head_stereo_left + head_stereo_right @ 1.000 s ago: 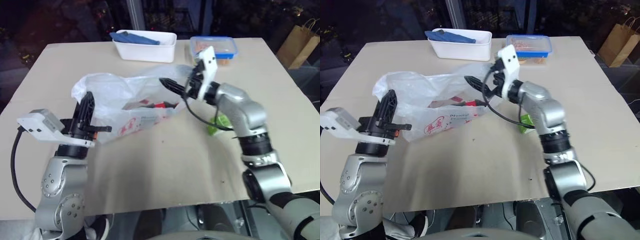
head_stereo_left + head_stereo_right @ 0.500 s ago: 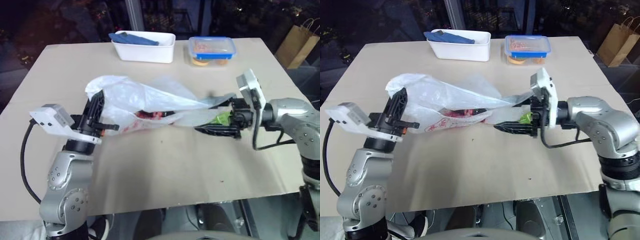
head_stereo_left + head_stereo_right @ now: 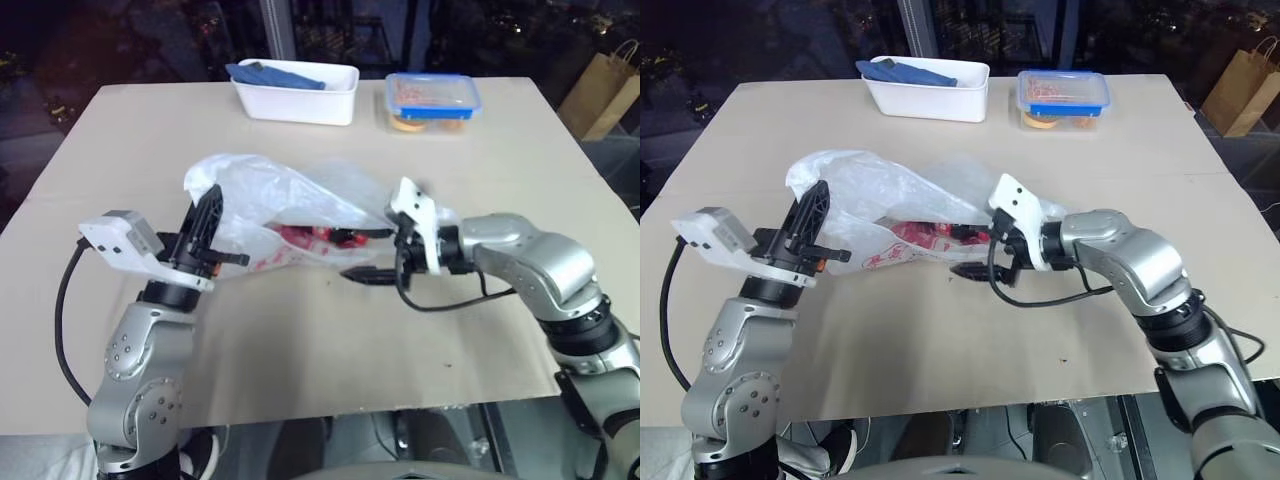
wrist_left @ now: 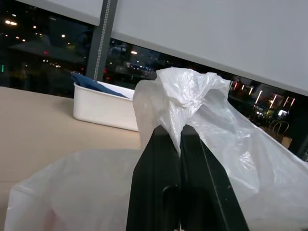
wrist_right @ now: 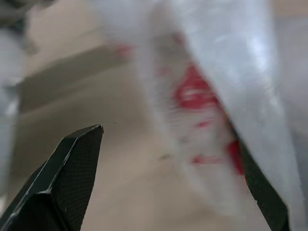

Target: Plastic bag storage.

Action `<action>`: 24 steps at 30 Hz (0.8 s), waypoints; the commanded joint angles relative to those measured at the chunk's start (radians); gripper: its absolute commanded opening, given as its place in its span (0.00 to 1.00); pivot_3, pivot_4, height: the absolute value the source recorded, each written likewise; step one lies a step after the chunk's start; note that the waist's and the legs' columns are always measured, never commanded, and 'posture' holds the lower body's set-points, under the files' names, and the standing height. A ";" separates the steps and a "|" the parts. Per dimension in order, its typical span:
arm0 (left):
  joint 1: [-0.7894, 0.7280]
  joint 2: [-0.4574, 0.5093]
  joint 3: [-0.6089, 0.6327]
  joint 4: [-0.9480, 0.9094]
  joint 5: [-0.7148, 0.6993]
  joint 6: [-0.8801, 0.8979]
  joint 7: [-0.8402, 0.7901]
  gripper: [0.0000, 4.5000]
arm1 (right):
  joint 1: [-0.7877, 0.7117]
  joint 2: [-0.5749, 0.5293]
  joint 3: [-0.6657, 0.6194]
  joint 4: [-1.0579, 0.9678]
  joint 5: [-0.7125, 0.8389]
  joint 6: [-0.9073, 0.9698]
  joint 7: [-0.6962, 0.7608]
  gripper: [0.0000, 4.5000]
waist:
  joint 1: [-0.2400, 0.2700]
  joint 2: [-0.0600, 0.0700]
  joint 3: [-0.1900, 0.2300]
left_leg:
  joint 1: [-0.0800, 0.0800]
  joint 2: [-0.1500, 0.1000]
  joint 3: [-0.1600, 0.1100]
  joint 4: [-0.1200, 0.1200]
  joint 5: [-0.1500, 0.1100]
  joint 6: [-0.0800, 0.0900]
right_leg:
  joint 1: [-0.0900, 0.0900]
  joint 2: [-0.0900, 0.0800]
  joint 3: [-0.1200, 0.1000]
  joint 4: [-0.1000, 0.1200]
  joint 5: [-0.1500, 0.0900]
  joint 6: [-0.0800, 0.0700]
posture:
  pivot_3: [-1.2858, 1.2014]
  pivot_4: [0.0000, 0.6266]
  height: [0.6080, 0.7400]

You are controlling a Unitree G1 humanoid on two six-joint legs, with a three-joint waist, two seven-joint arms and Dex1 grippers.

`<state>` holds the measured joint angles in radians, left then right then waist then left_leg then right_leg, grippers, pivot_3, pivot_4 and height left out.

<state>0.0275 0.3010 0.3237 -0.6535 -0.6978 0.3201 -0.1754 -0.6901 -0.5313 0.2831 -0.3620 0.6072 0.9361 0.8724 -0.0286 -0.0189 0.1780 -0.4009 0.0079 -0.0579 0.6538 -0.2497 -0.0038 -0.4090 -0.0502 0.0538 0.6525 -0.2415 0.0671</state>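
The thin, crinkly translucent white plastic bag (image 3: 280,205) with red print lies stretched across the middle of the beige tabletop (image 3: 300,330). The left gripper (image 4: 174,137) is clenched on a bunched end of it; the right gripper (image 3: 978,258) stands released beside the other end. Best to keep that pinch firm and close on a full fold, not a single layer
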 commanded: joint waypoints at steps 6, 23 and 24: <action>-0.014 0.012 0.000 -0.008 0.002 -0.012 -0.014 0.00 | 0.055 -0.120 -0.333 -0.129 0.452 0.069 0.203 1.00 | 0.004 -0.001 0.000 | 0.000 0.000 -0.001 0.000 0.000 0.000 | 0.001 0.000 -0.001 0.000 0.000 0.000 | 0.52 0.24 1.00; -0.026 0.020 0.002 0.030 0.006 -0.015 -0.043 0.00 | 0.164 -0.417 -0.378 0.527 -0.167 -0.687 0.355 1.00 | 0.014 -0.001 0.000 | 0.002 0.000 0.002 0.000 0.000 0.000 | 0.002 0.000 0.001 -0.003 0.000 0.000 | 0.52 0.24 1.00; -0.026 0.021 0.004 0.031 0.006 -0.016 -0.045 0.00 | 0.163 -0.427 -0.337 0.566 -0.218 -0.749 0.394 1.00 | 0.014 0.000 0.000 | 0.002 0.001 0.002 -0.001 0.000 0.000 | 0.002 0.000 0.001 -0.003 0.000 0.000 | 0.52 0.24 1.00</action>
<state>0.0043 0.3145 0.3138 -0.6104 -0.6909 0.3199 -0.2127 -0.5278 -0.9369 -0.1161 0.1519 0.4917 0.3284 1.1782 -0.0147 -0.0193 0.1780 -0.3986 0.0089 -0.0552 0.6533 -0.2497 -0.0037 -0.4066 -0.0499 0.0547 0.6491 -0.2414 0.0674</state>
